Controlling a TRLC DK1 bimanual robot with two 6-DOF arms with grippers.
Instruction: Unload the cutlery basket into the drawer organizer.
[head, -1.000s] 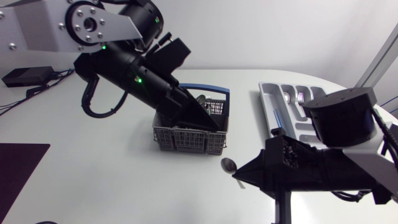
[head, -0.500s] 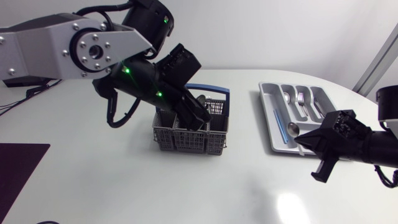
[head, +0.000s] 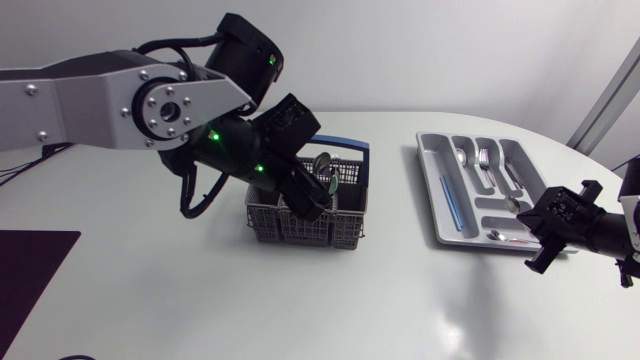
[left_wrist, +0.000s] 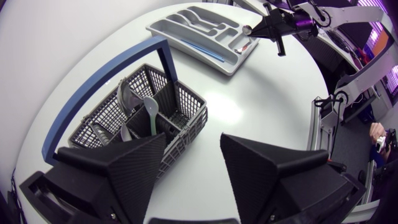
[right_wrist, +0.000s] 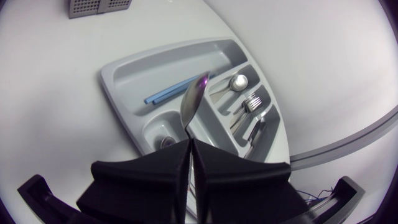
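Near the middle of the white desk (head: 200, 300), a grey wire cutlery basket (head: 300, 228), upright, with a blue hoop handle (head: 340, 144) across its far side; inside, a metal spoon (head: 322, 165) standing bowl-up; beside that, in the left wrist view, a pale spoon (left_wrist: 151, 111), and more cutlery lower down, too dark to sort.

Over the left half of the cutlery basket, the left pincer (head: 305, 198), its arm entering from the left; fingers spread wide, gripping nothing; one finger low by the near wall of the basket, possibly touching the wire, hard to say from either view.

Well to the right, apart from the basket, the grey drawer organizer (head: 428, 170), long compartments running near to far; in the left channel, a blue stick-like piece (head: 447, 200); in the far-right channels, spoons and forks (head: 485, 160).

At the near-right corner of the drawer organizer, the right pincer (head: 530, 214), its arm entering from the right edge; fingers pressed together on the handle of the held spoon (right_wrist: 193, 102); bowl pointing away from the fingers, hanging over the middle compartments, beside the end of the blue stick-like piece.
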